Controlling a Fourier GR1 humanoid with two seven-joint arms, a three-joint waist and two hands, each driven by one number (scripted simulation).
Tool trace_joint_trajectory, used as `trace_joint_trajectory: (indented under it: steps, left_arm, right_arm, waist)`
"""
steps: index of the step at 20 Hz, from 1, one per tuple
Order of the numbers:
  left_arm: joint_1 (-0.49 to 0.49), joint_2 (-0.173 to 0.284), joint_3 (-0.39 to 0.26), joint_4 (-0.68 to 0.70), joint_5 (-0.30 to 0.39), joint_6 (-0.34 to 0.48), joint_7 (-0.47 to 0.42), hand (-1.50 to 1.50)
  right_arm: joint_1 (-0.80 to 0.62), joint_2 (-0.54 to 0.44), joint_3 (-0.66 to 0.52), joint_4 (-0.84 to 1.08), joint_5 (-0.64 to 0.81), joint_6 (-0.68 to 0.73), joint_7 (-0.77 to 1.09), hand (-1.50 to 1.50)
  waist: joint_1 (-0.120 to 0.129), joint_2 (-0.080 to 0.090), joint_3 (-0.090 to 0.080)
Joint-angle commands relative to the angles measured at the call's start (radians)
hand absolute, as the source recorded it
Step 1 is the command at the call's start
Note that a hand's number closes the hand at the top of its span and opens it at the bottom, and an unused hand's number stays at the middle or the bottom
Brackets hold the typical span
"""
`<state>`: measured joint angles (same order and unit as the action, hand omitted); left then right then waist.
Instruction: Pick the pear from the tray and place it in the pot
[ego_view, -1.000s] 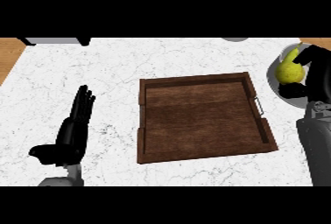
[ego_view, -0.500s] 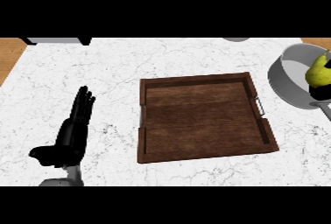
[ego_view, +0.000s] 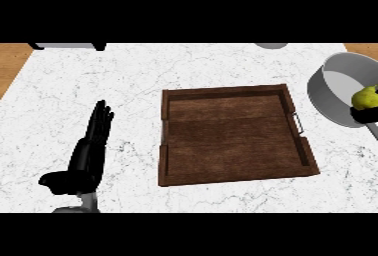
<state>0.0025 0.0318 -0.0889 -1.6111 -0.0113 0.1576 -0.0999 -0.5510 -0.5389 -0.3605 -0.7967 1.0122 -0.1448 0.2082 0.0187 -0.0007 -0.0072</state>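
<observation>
Pear (ego_view: 365, 96) lower in pot (ego_view: 334, 95) | right hand (ego_view: 364, 115) mostly cut off

Pot (ego_view: 332, 95), pear (ego_view: 365, 97), right hand (ego_view: 365, 116) cut off rightward

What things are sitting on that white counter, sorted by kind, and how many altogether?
Brown wooden tray: 1
Round grey metal pot: 1
Yellow-green pear: 1
Partly seen things at the far edge: 2, one round grey, one black and grey
Total: 4, plus the pear in the right hand
</observation>
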Motion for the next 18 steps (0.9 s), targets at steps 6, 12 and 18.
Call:
trace_joint_trajectory:
  steps: [6,12,18]
  left_arm:
    - [-0.007,0.010,0.028,0.036,0.024,-0.023,-0.018,0.00]
    - [-0.017,0.017,0.034,0.021,0.020,-0.017,0.001,0.00]
    - [0.003,-0.013,0.010,0.012,0.005,0.006,0.010,0.00]
  right_arm:
    - [-0.038,-0.013,-0.101,0.236,-0.126,0.010,-0.176,-1.50]
    - [-0.077,0.037,-0.315,0.133,-0.391,-0.082,-0.374,-1.50]
    - [-0.065,-0.021,-0.479,0.192,-0.590,-0.021,-0.482,-1.50]
  waist:
    - [0.001,0.008,0.009]
    - [-0.018,-0.001,0.012]
    - [-0.015,0.004,0.010]
